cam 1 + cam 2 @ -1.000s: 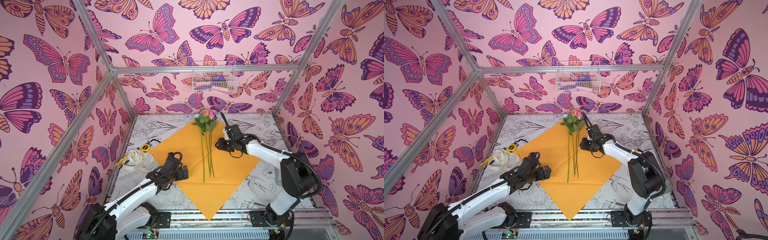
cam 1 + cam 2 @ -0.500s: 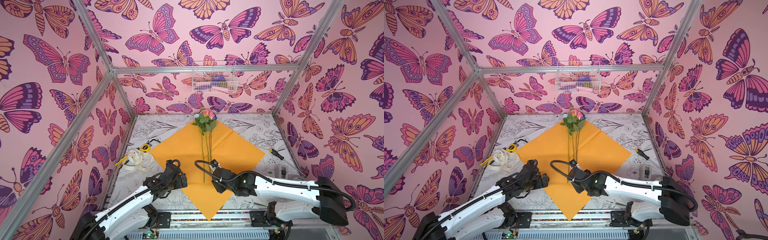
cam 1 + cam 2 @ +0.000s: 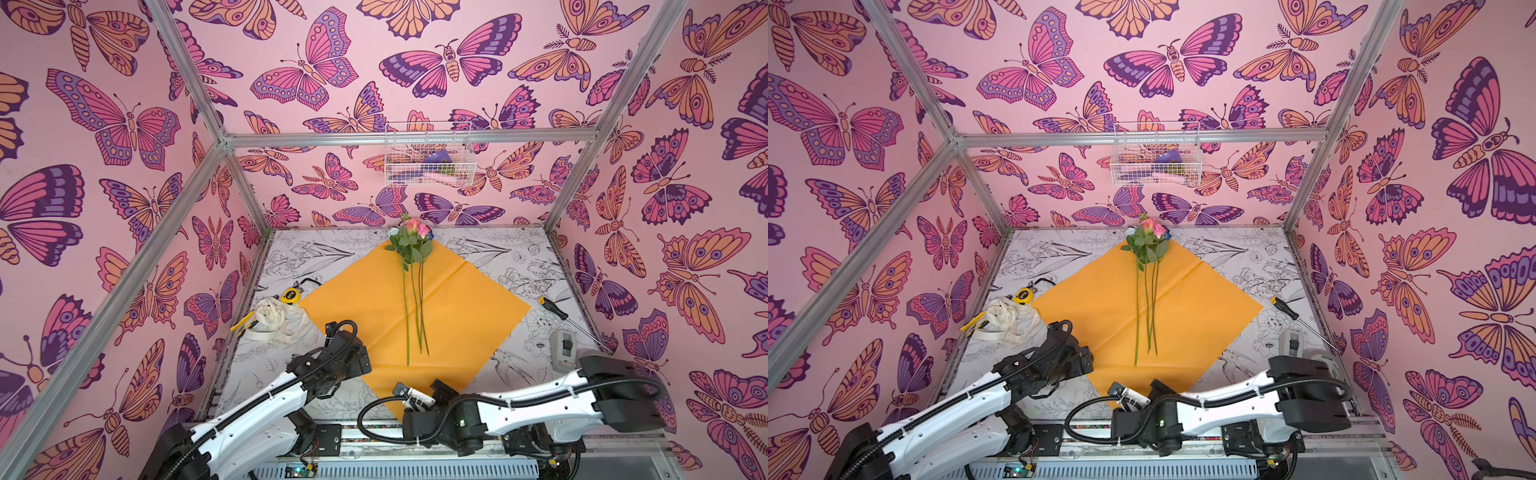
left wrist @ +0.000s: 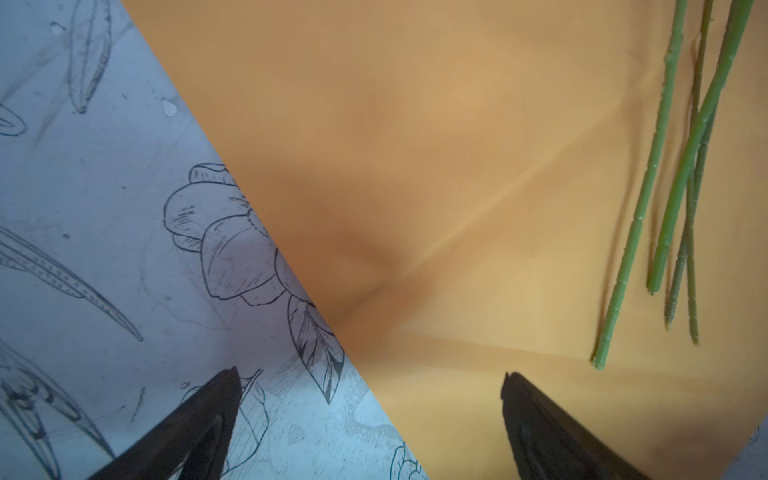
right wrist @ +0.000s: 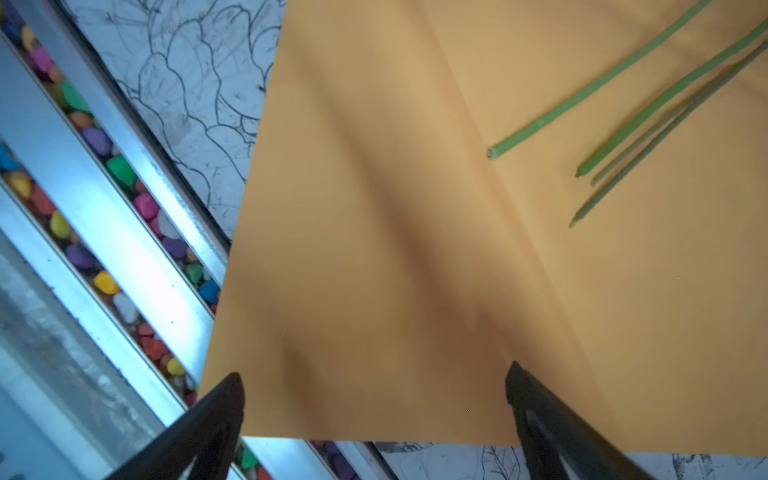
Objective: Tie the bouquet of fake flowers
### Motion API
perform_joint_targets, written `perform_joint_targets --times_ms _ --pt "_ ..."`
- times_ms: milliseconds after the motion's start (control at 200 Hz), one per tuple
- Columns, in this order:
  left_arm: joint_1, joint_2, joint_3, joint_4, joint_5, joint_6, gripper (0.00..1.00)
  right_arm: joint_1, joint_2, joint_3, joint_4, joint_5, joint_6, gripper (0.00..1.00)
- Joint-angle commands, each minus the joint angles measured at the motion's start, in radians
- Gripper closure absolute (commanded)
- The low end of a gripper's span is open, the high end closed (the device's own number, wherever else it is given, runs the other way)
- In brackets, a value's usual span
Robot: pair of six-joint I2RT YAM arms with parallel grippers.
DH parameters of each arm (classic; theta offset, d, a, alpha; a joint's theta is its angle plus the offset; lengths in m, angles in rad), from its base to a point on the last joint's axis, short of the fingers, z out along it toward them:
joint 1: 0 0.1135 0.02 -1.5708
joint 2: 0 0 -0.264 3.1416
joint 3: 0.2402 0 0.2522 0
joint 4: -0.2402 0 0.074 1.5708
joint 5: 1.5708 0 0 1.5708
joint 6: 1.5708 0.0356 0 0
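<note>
Two grippers, both mine, both empty.

1. Left gripper (image 4: 370, 376): jaws spread wide, nothing between them. It hangs over the front-left edge of the orange paper (image 4: 457, 145), one jaw above the bare desk (image 4: 104, 187) and the other above the sheet. The cut ends of the stems (image 4: 648, 187) lie near, untouched.

2. Right gripper (image 5: 374, 372): jaws spread wide, nothing between them. It hangs over the paper's front corner at the desk's front edge, where the sheet overlaps a metal rail (image 5: 104, 216) with coloured beads (image 5: 120, 170) in its channel. The stem ends lie near, untouched.

3. Orange paper: one creased sheet, flat, laid as a diamond mid-desk with a corner toward each edge.

4. Flowers (image 3: 411, 245): pink and white blooms with green leaves at the paper's back corner, near the desk's back edge. The stems run along the sheet toward the front edge, loose and untied.

5. Cream ribbon (image 3: 274, 320): one heap near the left edge, just beside the paper's left corner. A yellow tape measure (image 3: 289, 295) lies behind it.

6. Screwdriver (image 3: 552, 309): near the right edge, just off the paper's right corner.

7. Wire basket (image 3: 428, 153): hung on the back wall; contents unclear.
</note>
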Motion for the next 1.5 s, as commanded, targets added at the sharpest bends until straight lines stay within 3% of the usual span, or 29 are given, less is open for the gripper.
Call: perform_joint_targets --times_ms 0,456,611,821,1046,1277,1497 --pt "-0.002 0.008 0.029 -0.033 -0.048 -0.016 0.0 0.039 0.102 0.094 -0.086 0.065 0.032 0.02" --pt "-0.002 0.009 0.028 -0.035 -0.021 -0.021 0.0 0.017 0.09 0.008 0.018 -0.105 0.006 0.06" --pt "-0.002 0.009 0.026 -0.04 0.017 -0.015 0.0 0.007 0.122 -0.001 0.026 -0.139 0.029 0.15" --pt "-0.002 -0.001 0.004 -0.048 0.154 -0.021 0.0 -0.008 0.122 -0.014 0.029 -0.09 0.094 0.43" --pt "-0.003 -0.074 -0.034 -0.048 0.293 -0.027 0.04 -0.027 0.119 -0.004 0.061 -0.024 0.092 0.65" --pt "-0.004 -0.19 -0.064 -0.028 0.371 -0.008 0.1 -0.048 0.068 -0.003 0.077 0.098 0.105 0.74" --pt "-0.008 -0.278 -0.091 0.098 0.453 0.138 0.21 -0.109 0.036 -0.021 0.148 0.064 0.051 0.78"
